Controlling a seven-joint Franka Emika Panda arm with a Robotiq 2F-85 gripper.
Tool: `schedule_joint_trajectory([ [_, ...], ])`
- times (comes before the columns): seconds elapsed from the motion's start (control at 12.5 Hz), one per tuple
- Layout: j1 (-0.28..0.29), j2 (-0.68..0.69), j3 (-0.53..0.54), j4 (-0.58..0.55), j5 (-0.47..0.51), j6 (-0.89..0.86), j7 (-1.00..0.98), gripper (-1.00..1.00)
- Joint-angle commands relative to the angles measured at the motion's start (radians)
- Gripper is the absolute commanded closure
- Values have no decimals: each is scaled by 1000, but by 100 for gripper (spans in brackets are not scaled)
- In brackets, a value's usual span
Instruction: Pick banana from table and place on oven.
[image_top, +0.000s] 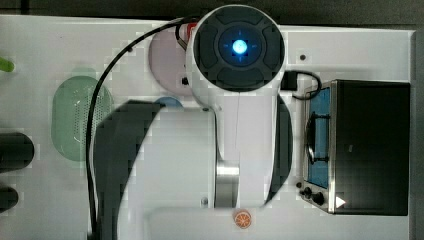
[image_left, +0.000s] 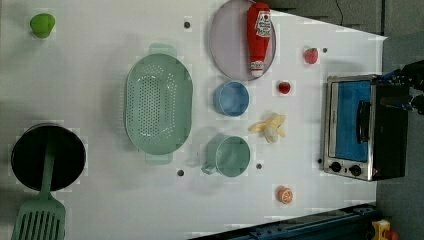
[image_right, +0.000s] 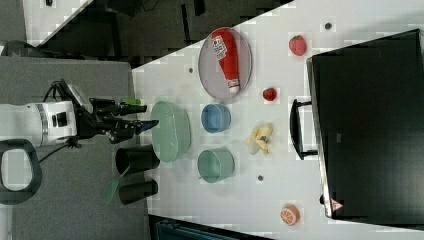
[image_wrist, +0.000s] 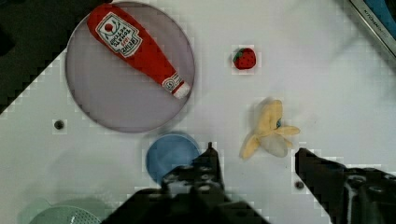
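Spread fingers are shown on the end effector (image_wrist: 254, 156), with nothing held between them and nothing touched; in the wrist view it is seen above the worktop (image_wrist: 327, 84), with the banana (image_wrist: 270, 130) visible in the gap between the two black fingers (image_wrist: 208, 170). In the right view the end effector (image_right: 142, 117) is seen at the end of the white arm, well apart from the things on the worktop. The banana (image_left: 270, 127) is lying on the worktop, partly peeled with its flaps splayed, between the blue bowl (image_left: 231, 98) and the oven (image_left: 362, 127), touching neither. Nothing is seen inside the blue bowl, and the green cup (image_left: 229, 156) beside it is likewise seen without contents. A red ketchup bottle (image_left: 258, 37) is laid across the grey plate (image_left: 227, 45). The green colander (image_left: 159, 104) is seen with nothing in it. In the left view's lower left a black pot (image_left: 47, 157) is crossed by the handle of a green spatula (image_left: 40, 217). The oven's door is closed and nothing is resting on its black top (image_right: 370, 125). Two strawberries (image_left: 311, 55) and an orange slice (image_left: 285, 195) are lying loose on the worktop.
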Motion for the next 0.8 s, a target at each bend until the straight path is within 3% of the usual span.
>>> schedule_joint_trajectory([
  [0.08, -24, -399, -27, -274, -13, -110, 161, -59],
  [0.24, -24, -399, -27, -276, -13, -110, 161, -99],
  [0.56, -24, -371, -27, -318, -13, -44, 160, -100],
  [0.8, -23, -313, -27, -422, -13, 81, 161, -100],
])
